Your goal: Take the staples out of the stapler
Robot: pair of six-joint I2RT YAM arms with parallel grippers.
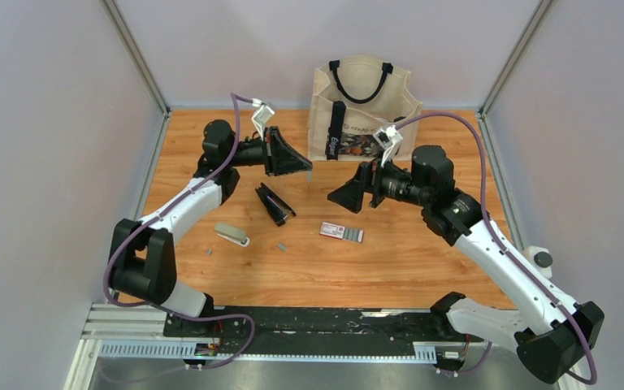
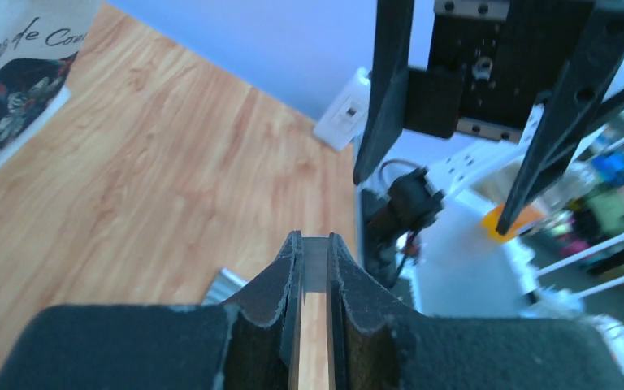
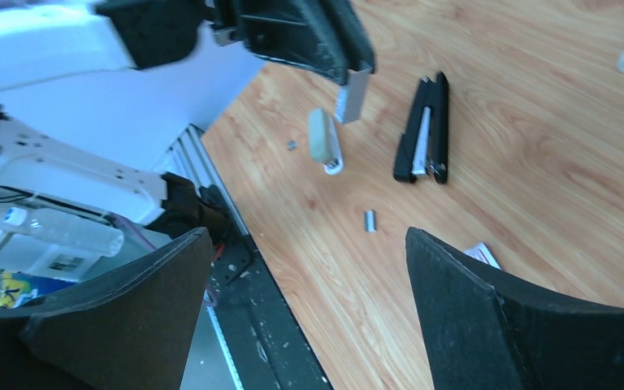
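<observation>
My left gripper (image 1: 305, 167) is shut on the staples (image 1: 309, 173), a short silvery-grey strip held in the air above the table. In the left wrist view the strip (image 2: 315, 266) sits pinched between the fingertips. In the right wrist view it (image 3: 355, 94) hangs from the left gripper (image 3: 354, 68). The black stapler (image 1: 275, 204) lies open on the table below and to the left; it also shows in the right wrist view (image 3: 425, 130). My right gripper (image 1: 346, 197) is open and empty, facing the left gripper, its jaws wide apart (image 3: 305, 244).
A small grey-green stapler (image 1: 231, 234) lies left of the black one. Two loose staple bits (image 1: 281, 245) (image 1: 209, 252) lie near the front. A staple box (image 1: 342, 232) lies mid-table. A canvas tote bag (image 1: 363, 106) stands at the back.
</observation>
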